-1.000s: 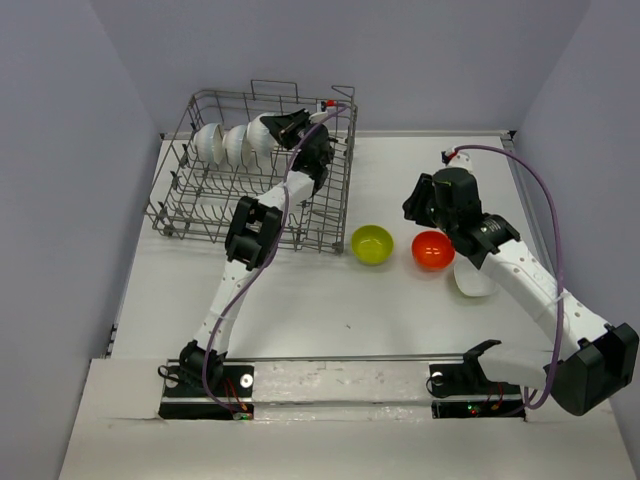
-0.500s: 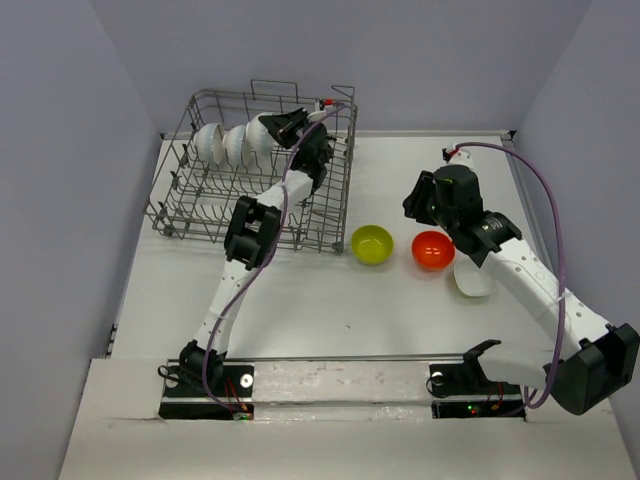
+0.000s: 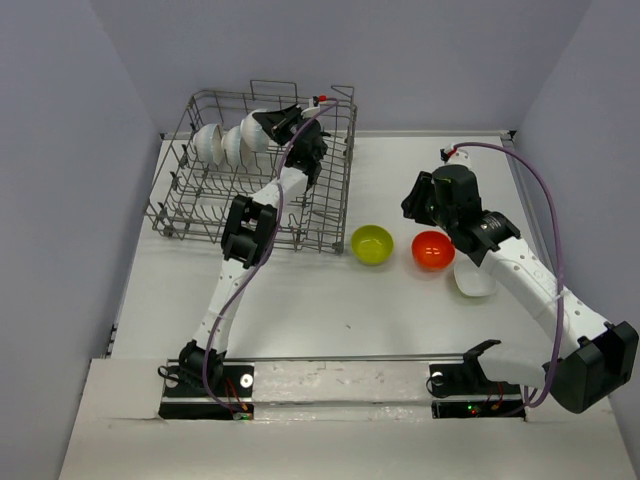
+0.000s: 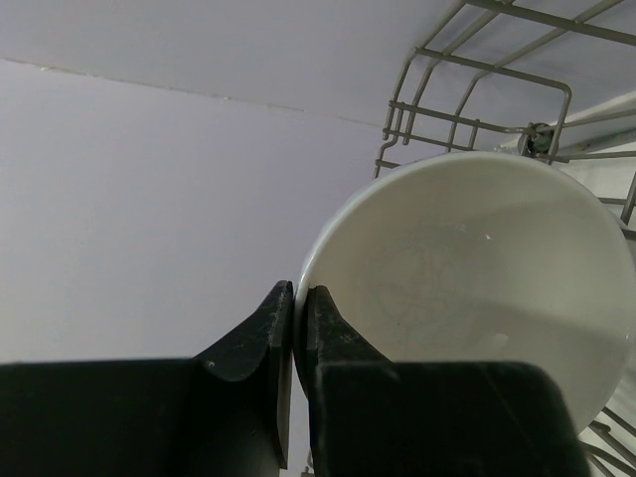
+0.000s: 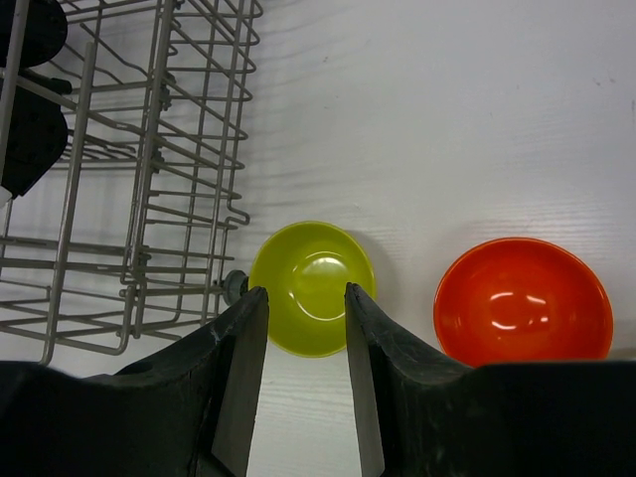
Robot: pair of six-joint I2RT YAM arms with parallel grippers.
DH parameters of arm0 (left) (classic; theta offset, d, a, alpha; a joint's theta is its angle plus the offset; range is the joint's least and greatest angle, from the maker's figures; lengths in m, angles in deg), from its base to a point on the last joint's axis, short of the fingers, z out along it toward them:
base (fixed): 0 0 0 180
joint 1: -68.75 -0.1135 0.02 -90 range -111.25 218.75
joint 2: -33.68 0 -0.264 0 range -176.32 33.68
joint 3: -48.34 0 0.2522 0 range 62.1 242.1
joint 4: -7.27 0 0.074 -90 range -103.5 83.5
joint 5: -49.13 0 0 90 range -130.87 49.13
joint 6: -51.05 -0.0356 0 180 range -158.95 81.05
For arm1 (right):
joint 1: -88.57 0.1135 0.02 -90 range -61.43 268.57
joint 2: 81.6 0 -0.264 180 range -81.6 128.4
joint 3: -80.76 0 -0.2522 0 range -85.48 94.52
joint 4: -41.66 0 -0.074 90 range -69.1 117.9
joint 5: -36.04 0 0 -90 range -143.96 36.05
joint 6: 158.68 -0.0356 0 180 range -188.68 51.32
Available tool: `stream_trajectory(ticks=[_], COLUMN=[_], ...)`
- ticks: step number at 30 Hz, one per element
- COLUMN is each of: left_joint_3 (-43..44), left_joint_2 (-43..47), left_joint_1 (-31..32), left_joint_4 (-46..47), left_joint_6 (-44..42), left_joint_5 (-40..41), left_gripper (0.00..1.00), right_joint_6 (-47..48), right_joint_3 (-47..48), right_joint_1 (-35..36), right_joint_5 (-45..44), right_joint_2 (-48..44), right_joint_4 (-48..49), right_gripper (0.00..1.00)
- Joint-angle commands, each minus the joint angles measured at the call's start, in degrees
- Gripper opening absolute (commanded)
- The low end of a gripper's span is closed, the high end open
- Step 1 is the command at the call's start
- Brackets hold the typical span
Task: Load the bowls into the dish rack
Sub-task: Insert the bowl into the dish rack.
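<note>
Left hand clamping white bowl rim, clear only in wrist view, right hand parted above yellow bowl

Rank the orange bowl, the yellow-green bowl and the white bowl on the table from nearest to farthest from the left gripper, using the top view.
1. Yellow-green bowl, just right of the dish rack, nearest the left gripper and its gripped white bowl.
2. Orange bowl, right of the yellow-green one.
3. Table white bowl, far right, partly under the right arm.
</note>
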Motion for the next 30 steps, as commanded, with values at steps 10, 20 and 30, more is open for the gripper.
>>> stream_trajectory(ticks=[10, 20, 30], left_joint_3=[0.25, -0.19, 2.54], left_joint_2=[2.16, -1.35, -5.67], left_joint_1=[-0.63, 1.04, 2.19], left_joint_4=[2.74, 3.62, 2.75], left_joint_6=[-2.43, -3.14, -2.61], left_joint_5=[0.25, -0.37, 0.25], left_gripper=[0.0, 0.0, 0.0], right_joint_6=[0.03, 0.12, 0.38], right_joint_3=[1.8, 1.36, 0.39], right_joint_1=[0.35, 0.35, 0.35], right_joint_5=[0.51, 0.42, 0.51], right_joint_2=[-0.4, -1.36, -1.8], right_joint_4=[0.69, 0.6, 0.6], right_gripper=[0.43, 0.43, 0.43])
